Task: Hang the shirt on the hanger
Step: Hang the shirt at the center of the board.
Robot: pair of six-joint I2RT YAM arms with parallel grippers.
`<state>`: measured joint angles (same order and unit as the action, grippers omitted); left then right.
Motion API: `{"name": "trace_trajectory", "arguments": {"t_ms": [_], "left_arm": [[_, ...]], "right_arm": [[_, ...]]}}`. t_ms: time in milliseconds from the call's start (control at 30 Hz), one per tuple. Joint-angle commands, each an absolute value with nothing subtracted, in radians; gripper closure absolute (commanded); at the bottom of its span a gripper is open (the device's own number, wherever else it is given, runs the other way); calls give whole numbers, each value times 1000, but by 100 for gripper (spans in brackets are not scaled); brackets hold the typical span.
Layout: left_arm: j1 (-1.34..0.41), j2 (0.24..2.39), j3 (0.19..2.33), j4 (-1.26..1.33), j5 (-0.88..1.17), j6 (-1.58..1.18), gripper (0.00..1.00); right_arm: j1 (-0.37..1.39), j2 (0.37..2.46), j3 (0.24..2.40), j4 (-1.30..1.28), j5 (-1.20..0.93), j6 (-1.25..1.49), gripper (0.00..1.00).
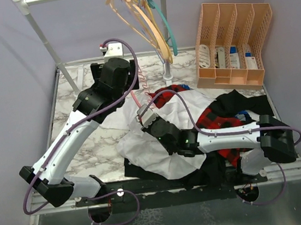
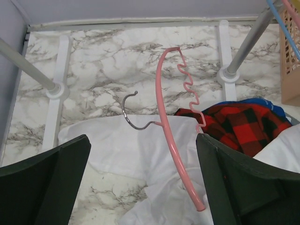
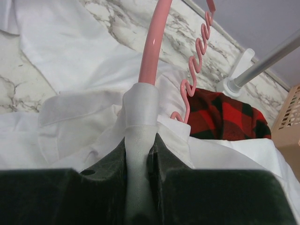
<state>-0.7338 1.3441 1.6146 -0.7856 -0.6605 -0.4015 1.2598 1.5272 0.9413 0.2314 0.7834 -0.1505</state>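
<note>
White cloth first: hold the right gripper [image 3: 140, 145] pinched tight on the shirt [image 3: 79, 117] fold capping the near arm end of the hanger [image 3: 151, 51], and draw fabric along that arm, never sideways. Farther out, lower the left gripper [image 2: 141, 140], spread wide and gripping nothing, onto the pink arm by the hook [image 2: 123, 111] to stop sliding. Work above the rest of the shirt, spread on the table [image 2: 103, 61] beneath the hanger. Beyond, mind the wavy arm snagging near the plaid shirt [image 2: 234, 124].

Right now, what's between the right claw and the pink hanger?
The white shirt. The right claw pinches a fold of it, and the pink hanger disappears into that fold just past the fingertips. The right wrist view shows it.
</note>
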Motion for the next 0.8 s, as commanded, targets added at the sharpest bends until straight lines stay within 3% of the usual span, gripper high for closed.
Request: {"name": "trace_trajectory", "arguments": {"t_ms": [0,133,233,333,533,767], "left_arm": [[-715,1329,1627,-677,-576,-132,1],[-633,1299,1645,-598,-432,86,9],[-530,1298,1704,-618,-189,243,30],[-471,1296,1731,-655,-56,355,39],[-357,1312,1800,-750,216,502,40],[-114,1337,1763,-951,908,832,43]], "right_arm": [[1261,1431,922,154,692,-66,99],[1261,1363,909,120,680,-15,99],[1259,1305,880,86,706,41,99],[1261,1230,857,57,710,101,99],[1260,1109,832,-60,696,158,99],[1260,868,766,-106,561,211,99]]}}
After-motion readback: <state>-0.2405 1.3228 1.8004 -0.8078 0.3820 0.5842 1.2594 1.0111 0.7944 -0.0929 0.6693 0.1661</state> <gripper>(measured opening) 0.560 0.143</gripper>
